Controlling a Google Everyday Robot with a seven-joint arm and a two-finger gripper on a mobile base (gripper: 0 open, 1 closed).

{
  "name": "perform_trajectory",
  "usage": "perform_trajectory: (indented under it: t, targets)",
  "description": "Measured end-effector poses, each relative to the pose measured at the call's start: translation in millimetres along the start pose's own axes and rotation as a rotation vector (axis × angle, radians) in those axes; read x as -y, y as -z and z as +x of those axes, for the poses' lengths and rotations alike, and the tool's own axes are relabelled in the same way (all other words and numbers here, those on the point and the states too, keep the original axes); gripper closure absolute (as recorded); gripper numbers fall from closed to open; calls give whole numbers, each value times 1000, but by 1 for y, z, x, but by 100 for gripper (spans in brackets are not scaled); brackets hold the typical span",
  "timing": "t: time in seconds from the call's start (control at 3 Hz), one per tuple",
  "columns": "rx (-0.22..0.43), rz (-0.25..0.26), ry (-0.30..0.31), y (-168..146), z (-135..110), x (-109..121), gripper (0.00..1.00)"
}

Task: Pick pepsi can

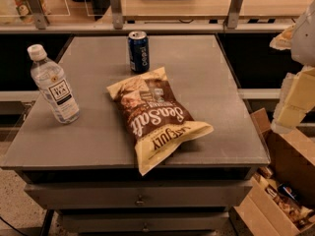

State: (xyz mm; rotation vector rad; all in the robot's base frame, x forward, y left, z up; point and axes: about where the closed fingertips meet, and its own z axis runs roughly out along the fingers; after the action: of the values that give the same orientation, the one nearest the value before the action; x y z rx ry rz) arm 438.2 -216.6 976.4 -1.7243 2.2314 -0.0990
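Note:
The pepsi can is a small dark blue can with a silver top. It stands upright near the back middle of the grey table. My gripper hangs at the right edge of the view, beyond the table's right side and far to the right of the can. It holds nothing that I can see.
A clear plastic bottle with a white cap stands at the table's left. A brown and yellow chip bag lies in the middle, just in front of the can. An open cardboard box sits on the floor at the right. A railing and counter run behind the table.

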Motion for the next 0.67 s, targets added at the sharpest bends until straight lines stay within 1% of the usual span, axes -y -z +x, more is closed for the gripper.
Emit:
perform_trajectory:
  t: [0.33, 0.67]
  targets:
    - [0, 0, 0, 0, 0, 0, 0]
    - [47, 54, -22, 4, -7, 12, 0]
